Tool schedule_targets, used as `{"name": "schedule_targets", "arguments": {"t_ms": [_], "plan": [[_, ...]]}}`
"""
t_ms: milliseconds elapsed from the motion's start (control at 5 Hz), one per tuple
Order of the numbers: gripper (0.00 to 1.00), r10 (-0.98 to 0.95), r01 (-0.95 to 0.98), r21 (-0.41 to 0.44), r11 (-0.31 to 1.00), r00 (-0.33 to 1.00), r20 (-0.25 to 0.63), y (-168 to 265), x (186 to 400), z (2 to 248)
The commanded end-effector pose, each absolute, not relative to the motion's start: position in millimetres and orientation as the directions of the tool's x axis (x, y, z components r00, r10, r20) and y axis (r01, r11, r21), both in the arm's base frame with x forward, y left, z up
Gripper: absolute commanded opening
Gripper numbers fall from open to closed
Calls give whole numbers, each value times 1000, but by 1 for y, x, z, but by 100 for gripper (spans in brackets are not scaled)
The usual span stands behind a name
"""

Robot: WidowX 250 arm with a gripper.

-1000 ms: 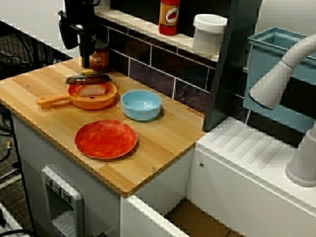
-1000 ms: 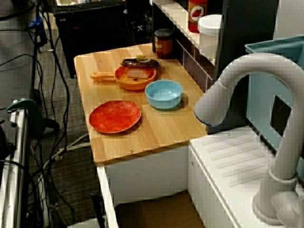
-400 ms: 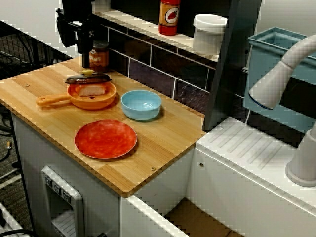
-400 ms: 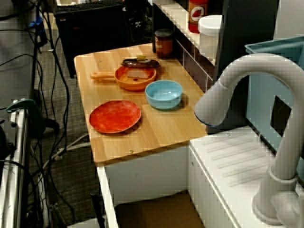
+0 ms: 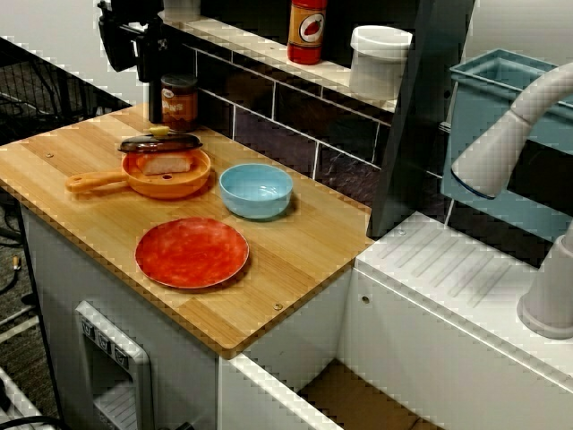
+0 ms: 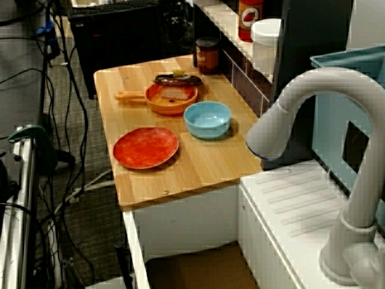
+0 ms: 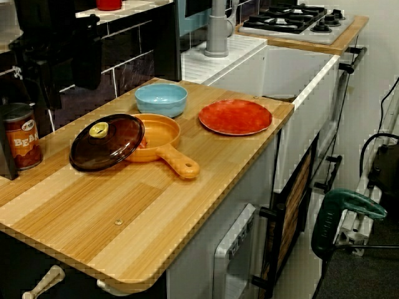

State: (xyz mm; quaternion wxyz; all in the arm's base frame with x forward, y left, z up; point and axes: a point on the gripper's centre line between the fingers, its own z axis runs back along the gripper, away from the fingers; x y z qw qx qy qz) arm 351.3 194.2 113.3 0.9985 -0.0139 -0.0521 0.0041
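Observation:
In the view from the front, my black gripper [image 5: 134, 88] hangs at the back left of the wooden counter, above and behind a dark glass lid [image 5: 159, 141] with a yellow knob. Its jaws stand apart with nothing between them. The lid leans on the far rim of an orange pan [image 5: 166, 176], half covering it, and a pale piece of food [image 5: 166, 164] lies inside. In the view from the counter's end, the gripper [image 7: 68, 93] is above the lid [image 7: 106, 142] and touches nothing. A bean can [image 5: 179, 101] stands just right of the gripper.
A blue bowl [image 5: 256, 190] sits right of the pan and a red plate [image 5: 192, 252] lies nearer the front edge. The shelf behind carries a red bottle [image 5: 307, 31] and a white tub [image 5: 380, 61]. A grey faucet [image 5: 510, 134] and sink lie to the right.
The gripper has risen and drifted left, away from the lid and pan. The lid, pan, bowl and plate have not moved.

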Motion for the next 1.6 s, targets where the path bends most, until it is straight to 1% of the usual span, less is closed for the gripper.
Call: {"name": "schedule_targets", "arguments": {"t_ms": [0,400,1000,1400], "plan": [[100,7,-7,-2,1000,989,147,198,349,123],[100,8,-9,6,1000,989,145,189,348,109],[100,63,-60,-24,998,988,142,177,350,97],[100,65,-65,-6,998,989,133,167,352,80]]}}
